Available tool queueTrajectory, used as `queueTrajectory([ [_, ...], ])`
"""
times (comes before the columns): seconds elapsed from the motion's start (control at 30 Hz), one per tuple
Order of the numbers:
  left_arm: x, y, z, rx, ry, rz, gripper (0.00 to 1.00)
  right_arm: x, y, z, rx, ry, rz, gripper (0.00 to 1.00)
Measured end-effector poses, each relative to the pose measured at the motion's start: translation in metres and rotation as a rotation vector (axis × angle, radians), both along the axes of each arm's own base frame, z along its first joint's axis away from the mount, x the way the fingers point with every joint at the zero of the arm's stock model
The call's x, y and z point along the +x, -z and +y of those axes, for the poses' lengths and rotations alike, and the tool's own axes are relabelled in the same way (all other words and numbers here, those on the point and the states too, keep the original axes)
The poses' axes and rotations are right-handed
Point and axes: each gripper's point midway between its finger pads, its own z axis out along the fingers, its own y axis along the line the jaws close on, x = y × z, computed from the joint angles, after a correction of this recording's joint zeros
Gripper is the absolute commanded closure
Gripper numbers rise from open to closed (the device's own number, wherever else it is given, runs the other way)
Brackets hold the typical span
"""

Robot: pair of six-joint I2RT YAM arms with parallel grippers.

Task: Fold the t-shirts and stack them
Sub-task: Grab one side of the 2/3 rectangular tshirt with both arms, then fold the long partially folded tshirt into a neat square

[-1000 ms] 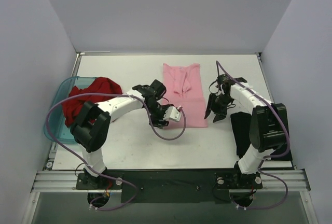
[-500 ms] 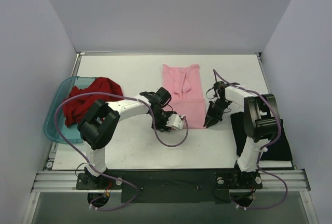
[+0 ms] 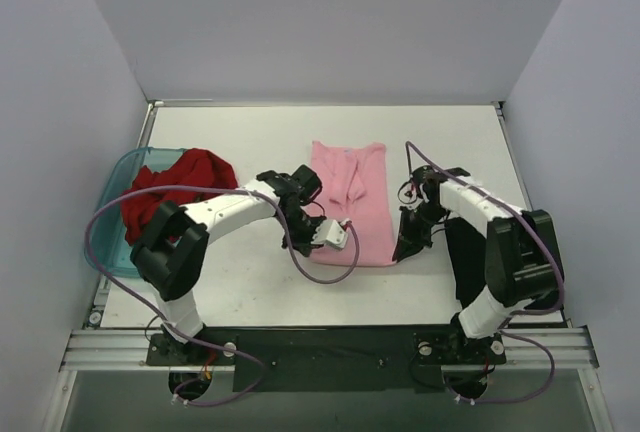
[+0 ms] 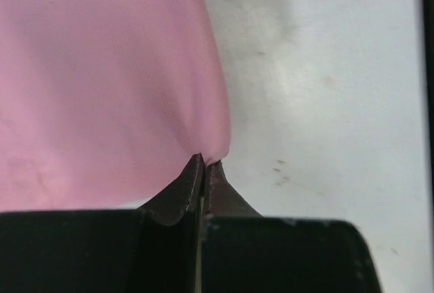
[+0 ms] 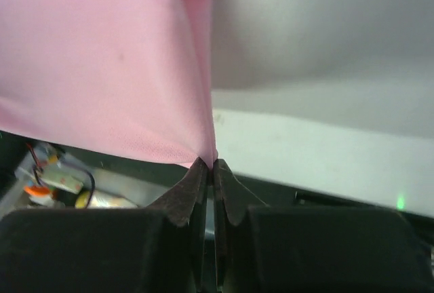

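**Two Grippers Are Pinching the Pink Shirt's Near Corners**

The pink t-shirt (image 3: 362,222) is lying flat in the middle of the table (image 3: 240,282). Its neck end is pointing away from the arms. The left gripper (image 4: 205,163) is squeezing tight on the near left corner of the shirt. The right gripper (image 5: 209,164) is squeezing tight on the near right corner. Both pairs of jaws are pressing together, with only a tiny bit of pink cloth caught between the tips. The rest of the shirt is spreading out in front of each gripper.

It looks like the arms are pulling the shirt by its near corners toward the near edge of the table. To do that well, both arms should be pulling at the same time and by the same amount, so the edge is staying straight. They are going fast away from the neck end. They should not be pulling apart, or the small pinch may be slipping off. Then they should be laying the edge down gently, so the shirt is staying flat.

The dark red t-shirt (image 3: 175,187) is sitting bunched up in the teal bin (image 3: 103,247) on the left. The black t-shirt (image 3: 462,262) is lying by the right arm, partly hidden under it.
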Motion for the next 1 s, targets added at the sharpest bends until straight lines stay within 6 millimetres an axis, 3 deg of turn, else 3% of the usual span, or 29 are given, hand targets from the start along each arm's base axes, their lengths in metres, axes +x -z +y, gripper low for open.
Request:
queueTrajectory([
  [0.23,-0.054,-0.084,0.026,-0.062,0.059,0.099,1.00,-0.080,-0.063,0.024,0.104,-0.210,0.026,1.00],
  [0.33,-0.057,-0.114,0.023,-0.148,0.061,0.116,1.00,-0.102,-0.082,0.028,0.145,-0.242,0.071,1.00],
  [0.4,-0.052,-0.127,0.024,-0.197,0.033,0.127,1.00,-0.104,-0.095,0.031,0.168,-0.242,0.083,1.00],
  [0.53,-0.039,-0.133,0.038,-0.215,-0.125,0.211,1.00,-0.075,-0.113,0.039,0.194,-0.237,0.050,1.00],
  [0.63,-0.020,-0.127,0.041,-0.197,-0.253,0.271,1.00,-0.033,-0.114,0.043,0.193,-0.207,0.023,1.00],
  [0.8,0.037,-0.112,0.031,-0.198,-0.409,0.287,1.00,0.045,-0.093,0.034,0.180,-0.108,-0.015,1.00],
  [1.0,0.103,-0.086,0.008,-0.217,-0.551,0.280,1.00,0.090,-0.065,0.020,0.171,-0.005,-0.013,1.00],
])
